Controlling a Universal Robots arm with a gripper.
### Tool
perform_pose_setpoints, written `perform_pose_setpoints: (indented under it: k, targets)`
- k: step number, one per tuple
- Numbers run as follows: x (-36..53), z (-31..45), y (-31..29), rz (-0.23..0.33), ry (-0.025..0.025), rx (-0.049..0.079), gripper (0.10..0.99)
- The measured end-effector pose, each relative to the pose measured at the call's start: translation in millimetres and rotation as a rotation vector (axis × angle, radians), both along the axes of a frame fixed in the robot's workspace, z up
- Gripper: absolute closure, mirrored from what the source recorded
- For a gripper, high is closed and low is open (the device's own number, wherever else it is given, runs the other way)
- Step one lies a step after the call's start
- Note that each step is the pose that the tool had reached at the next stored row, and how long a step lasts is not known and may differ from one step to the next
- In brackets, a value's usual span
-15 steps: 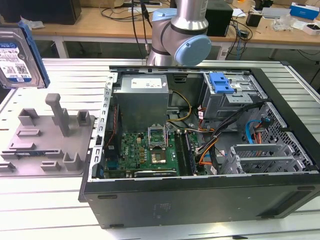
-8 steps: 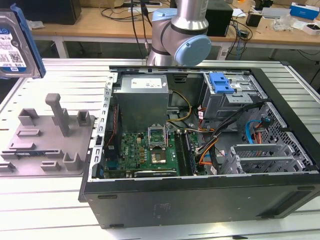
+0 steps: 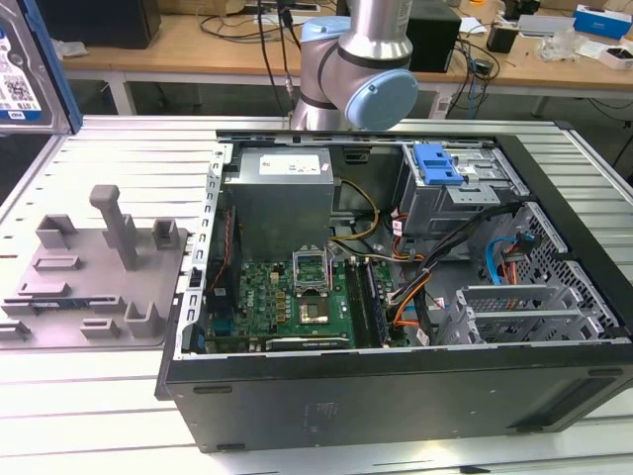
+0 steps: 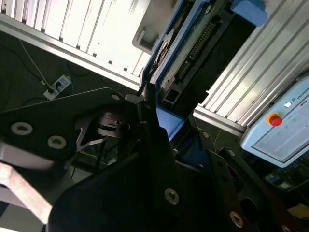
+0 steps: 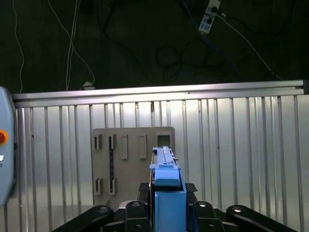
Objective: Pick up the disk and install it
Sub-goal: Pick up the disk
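- disk (image 3: 18,69) sits at the 10 o'clock corner of the exterior view, off the surface and well apart from the computer case (image 3: 396,401); label side faces the camera, blue carrier runs along its edge
- fingers (image 5: 145,191) closed on the disk, clamping the blue carrier from both sides; it stands edge-on between them in the first wrist view
- step in hand, my read: carrying the held disk toward the case; doing it well means a firm squeeze on the carrier, no tilt in the grip, and enough height to clear the case wall
- drive cage (image 3: 465,193) with blue latch (image 3: 437,163) at 1 o'clock inside the case, probably where the disk belongs, can't confirm
- in the way: cables (image 3: 425,262) bunched mid-case just beside the cage, power supply (image 3: 282,193) at 11 o'clock, robot arm (image 3: 361,59) at 12 o'clock
- motherboard (image 3: 287,297) at 7 o'clock inside the case
- grey fixture (image 3: 99,267) with posts at 9 o'clock of the case, on the ribbed aluminium surface (image 3: 129,158)
- teach pendant (image 4: 280,125) in the second wrist view
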State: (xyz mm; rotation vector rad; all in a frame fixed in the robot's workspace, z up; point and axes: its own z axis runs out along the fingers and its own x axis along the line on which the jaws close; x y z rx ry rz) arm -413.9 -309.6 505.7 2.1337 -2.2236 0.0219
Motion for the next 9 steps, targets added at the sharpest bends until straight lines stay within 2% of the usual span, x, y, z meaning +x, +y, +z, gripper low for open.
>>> perform_pose_setpoints:
  k: [1,2,9]
  targets:
    - [0.1,9.8,-0.3,0.000,0.0000,0.000,0.722]
    - [0.1,11.3,-0.3,0.000,0.0000,0.000,0.722]
    - [0.1,11.4,-0.3,0.000,-0.0001,0.000,0.722]
